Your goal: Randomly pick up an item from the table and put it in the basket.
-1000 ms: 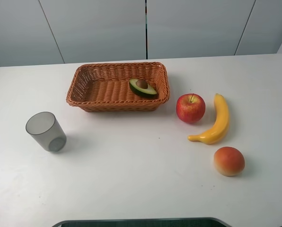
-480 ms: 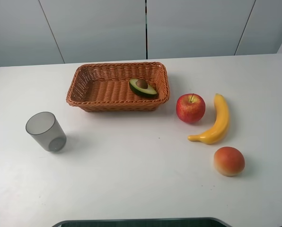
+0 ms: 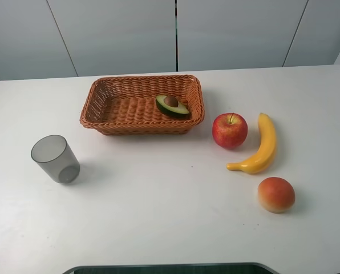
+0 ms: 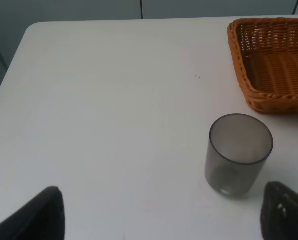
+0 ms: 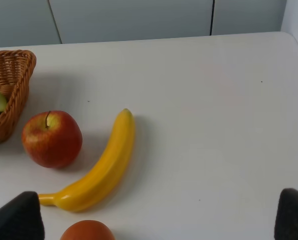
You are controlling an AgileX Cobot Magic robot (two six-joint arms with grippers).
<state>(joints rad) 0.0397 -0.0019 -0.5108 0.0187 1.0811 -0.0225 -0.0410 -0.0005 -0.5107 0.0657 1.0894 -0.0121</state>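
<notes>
Avocado half [image 3: 171,106] is lying cut side up in the right end of the wicker basket [image 3: 110,107], which we are seeing from the high camera near the far side of the white tabletop [image 3: 158,211]. A grey cup [image 3: 55,158] is standing well to the left; an apple [image 3: 229,130], banana [image 3: 258,147] and peach [image 3: 276,194] are sitting to the right.

From the left wrist camera, we are looking past the left hand [image 4: 161,215], its fingers [image 4: 36,220] spread wide and holding nothing, at the cup just beside the basket corner.

From the right wrist camera, the right hand [image 5: 156,220] is likewise spread and empty, hanging near the banana, apple and peach.
</notes>
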